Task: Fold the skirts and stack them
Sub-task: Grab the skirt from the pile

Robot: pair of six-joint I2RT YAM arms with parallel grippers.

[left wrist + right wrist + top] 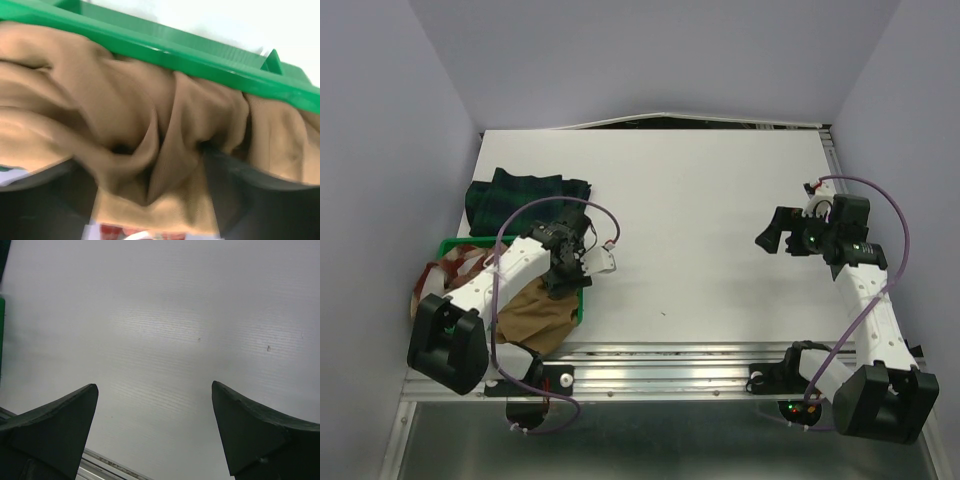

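The tan-brown skirt [533, 315] spills out of the green tray [448, 243] over its near right corner. In the left wrist view the tan skirt [150, 115] fills the frame under the tray's rim [200, 55]. My left gripper [566, 276] is pressed down into it; its jaws [145, 165] stand wide apart with a fold of tan cloth bunched between them. The red-orange-white plaid skirt [450, 270] lies in the tray. The dark green-navy tartan skirt [525, 195] lies on the table behind the tray. My right gripper [770, 238] is open and empty above bare table at the right [154, 390].
The white table [700, 220] runs from the tray to the right arm. A metal rail [670, 370] lines the near edge, and walls close in the left, the back and the right. The left arm's purple cable [605, 215] loops over the tartan skirt.
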